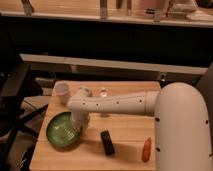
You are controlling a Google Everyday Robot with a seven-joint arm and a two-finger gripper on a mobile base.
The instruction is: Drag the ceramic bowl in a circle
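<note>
Camera view: gripper (80,127) fingers pinched fully together on the right rim of the glossy, round, shallow green ceramic bowl (61,131).

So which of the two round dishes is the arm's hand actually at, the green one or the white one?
The gripper is at the right rim of the ceramic bowl, the wide green dish. The small white cup stands apart near the table's back edge.

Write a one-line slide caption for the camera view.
Gripper shut at the right rim of the ceramic bowl on the wooden table.
</note>
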